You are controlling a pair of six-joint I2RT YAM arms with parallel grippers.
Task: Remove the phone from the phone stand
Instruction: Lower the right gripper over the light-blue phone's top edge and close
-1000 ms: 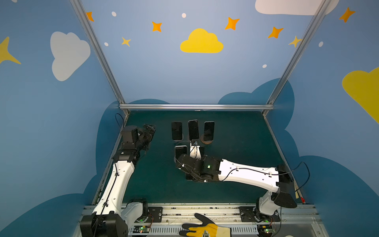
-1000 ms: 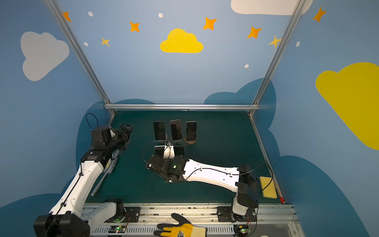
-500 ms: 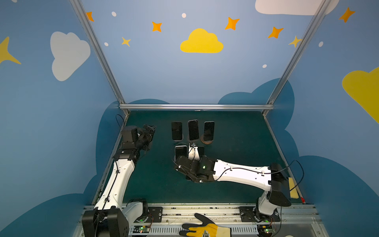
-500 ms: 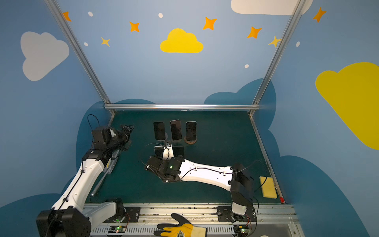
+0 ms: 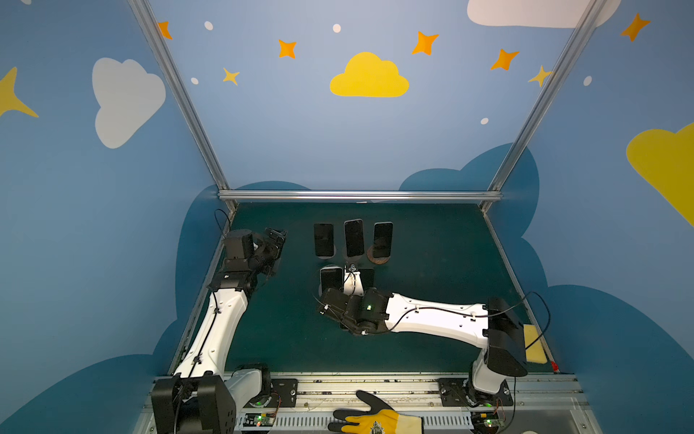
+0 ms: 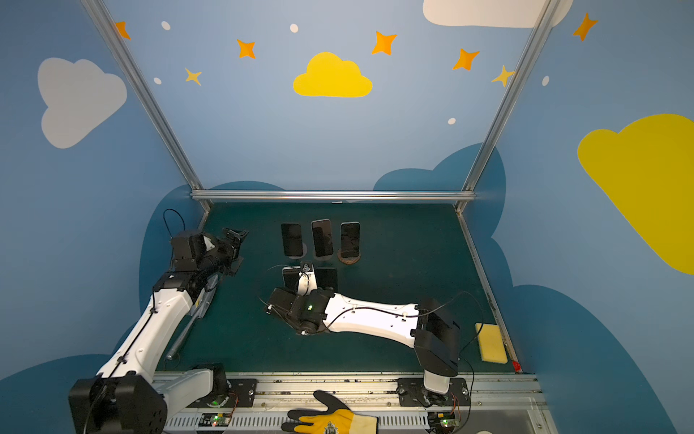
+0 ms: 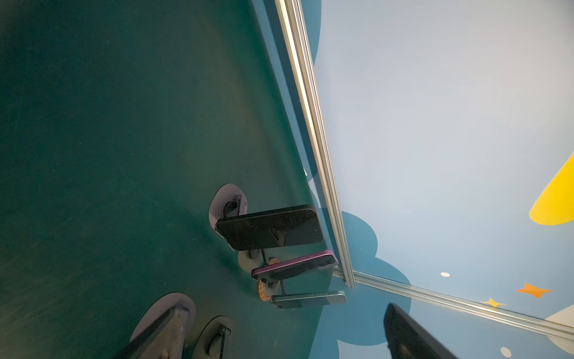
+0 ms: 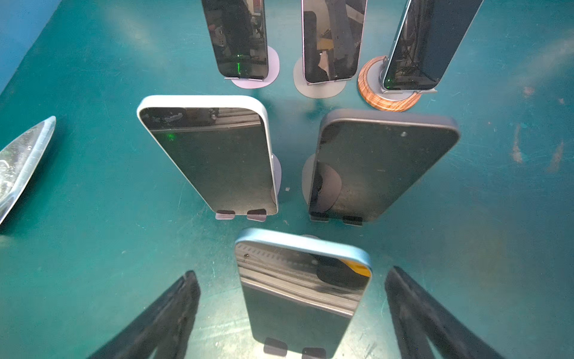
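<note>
While the right gripper (image 8: 292,275) hangs spread wide, one finger on either side of the blue-cased phone (image 8: 301,298) and clear of it, nothing is gripped. That phone sits on its stand (image 8: 275,346), tabs under its bottom edge. The danger is a skewed squeeze dragging the stand along or tipping it into the white-cased phone (image 8: 211,155) and dark-cased phone (image 8: 382,167) just behind. The left gripper (image 5: 276,237), also released, hovers well apart by the wall. No bins here; all six stands in the right wrist view carry phones.
</note>
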